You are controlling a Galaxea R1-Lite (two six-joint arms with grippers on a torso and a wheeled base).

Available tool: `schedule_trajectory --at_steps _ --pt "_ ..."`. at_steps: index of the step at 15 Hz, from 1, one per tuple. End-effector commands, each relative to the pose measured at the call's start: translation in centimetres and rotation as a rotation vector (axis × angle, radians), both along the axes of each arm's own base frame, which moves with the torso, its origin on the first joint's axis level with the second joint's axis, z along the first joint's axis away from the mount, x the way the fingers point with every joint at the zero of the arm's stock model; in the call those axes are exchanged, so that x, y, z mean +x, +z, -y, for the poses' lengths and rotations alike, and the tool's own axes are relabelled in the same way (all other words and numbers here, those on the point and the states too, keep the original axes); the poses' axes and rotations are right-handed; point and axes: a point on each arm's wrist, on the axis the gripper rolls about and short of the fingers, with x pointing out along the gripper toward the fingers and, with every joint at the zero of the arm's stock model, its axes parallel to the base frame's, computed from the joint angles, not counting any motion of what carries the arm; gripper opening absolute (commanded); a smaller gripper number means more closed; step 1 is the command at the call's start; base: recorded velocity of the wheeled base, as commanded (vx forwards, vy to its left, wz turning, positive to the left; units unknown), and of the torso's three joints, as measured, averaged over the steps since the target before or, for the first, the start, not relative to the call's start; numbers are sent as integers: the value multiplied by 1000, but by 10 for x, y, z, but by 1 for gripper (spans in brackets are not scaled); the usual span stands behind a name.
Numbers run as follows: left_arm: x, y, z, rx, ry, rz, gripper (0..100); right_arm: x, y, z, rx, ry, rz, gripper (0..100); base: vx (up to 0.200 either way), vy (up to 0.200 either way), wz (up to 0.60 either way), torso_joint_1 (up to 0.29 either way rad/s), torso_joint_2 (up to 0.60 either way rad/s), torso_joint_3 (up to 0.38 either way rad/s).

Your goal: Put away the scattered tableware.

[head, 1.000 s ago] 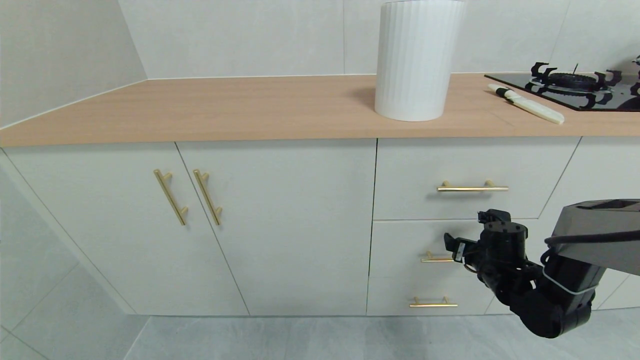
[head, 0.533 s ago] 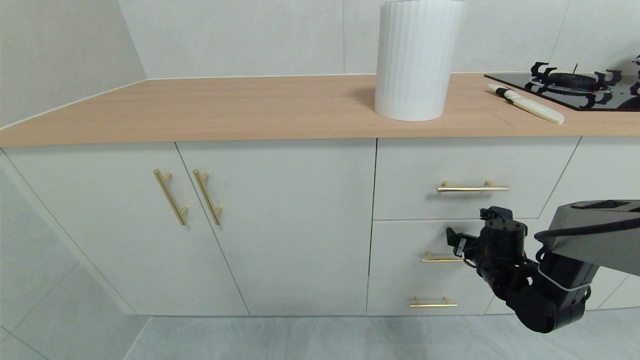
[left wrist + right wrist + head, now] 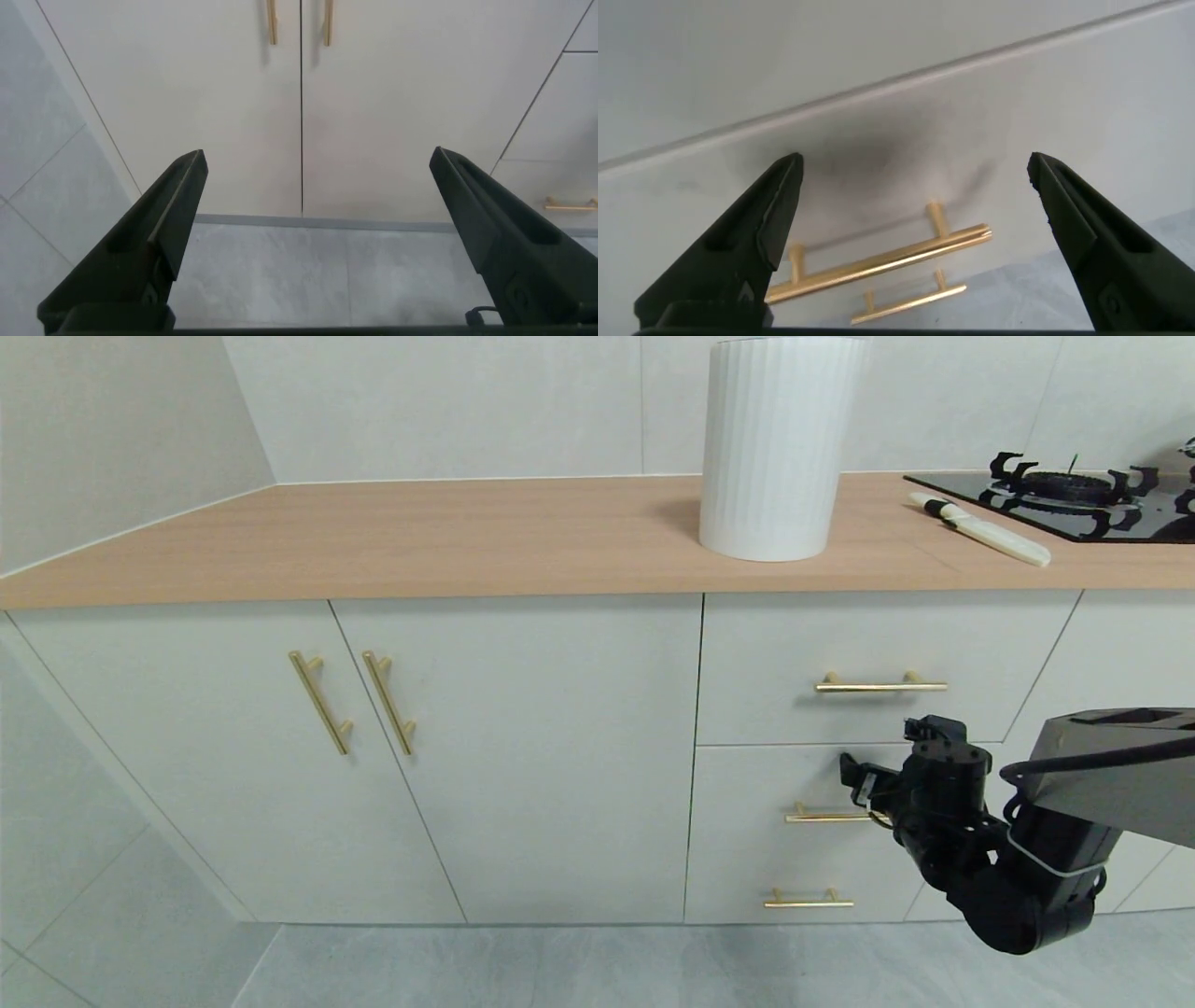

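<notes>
A cream-handled knife (image 3: 980, 529) lies on the wooden countertop (image 3: 420, 537), right of a tall white ribbed container (image 3: 770, 448). My right gripper (image 3: 882, 751) is open in front of the middle drawer, just above the right end of its gold handle (image 3: 826, 817) and below the top drawer's handle (image 3: 880, 686). In the right wrist view the open right gripper (image 3: 915, 177) faces the drawer front, with the middle handle (image 3: 878, 266) a little beyond. The left gripper (image 3: 318, 168) is open and empty, low before the double cabinet doors (image 3: 301, 103).
A black gas hob (image 3: 1074, 499) sits at the counter's right end. Two vertical gold door handles (image 3: 355, 702) are on the left cabinet doors, and a bottom drawer handle (image 3: 808, 901) is near the grey tiled floor (image 3: 467, 971).
My right gripper has risen slightly and edged right, closer to the drawer front. The head view has shifted a touch.
</notes>
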Motion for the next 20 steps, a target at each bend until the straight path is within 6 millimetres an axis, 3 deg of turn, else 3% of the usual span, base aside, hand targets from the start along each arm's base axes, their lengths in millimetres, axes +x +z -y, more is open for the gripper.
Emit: schedule_trajectory --at_steps 1,4,5,7,8,11,15,18,20 --pt "0 0 0 0 1 0 100 -24 27 3 -29 24 10 100 0 0 0 0 0 0" --pt "0 0 0 0 -1 0 100 -56 83 11 -73 35 123 100 0 0 0 0 0 0" --pt "0 0 0 0 1 0 100 -74 111 16 -93 35 194 100 0 0 0 0 0 0" --pt "0 0 0 0 1 0 100 -95 132 19 -125 39 246 100 0 0 0 0 0 0" --pt "0 0 0 0 -1 0 100 -127 141 19 -129 62 270 100 0 0 0 0 0 0" --pt "0 0 0 0 1 0 100 -174 144 33 -162 51 284 100 0 0 0 0 0 0" --pt "0 0 0 0 1 0 100 -224 137 54 -192 -121 276 100 0 0 0 0 0 0" --pt "0 0 0 0 1 0 100 -268 146 76 -182 -255 355 100 0 0 0 0 0 0" --pt "0 0 0 0 1 0 100 -304 141 86 -199 -300 361 100 0 0 0 0 0 0"
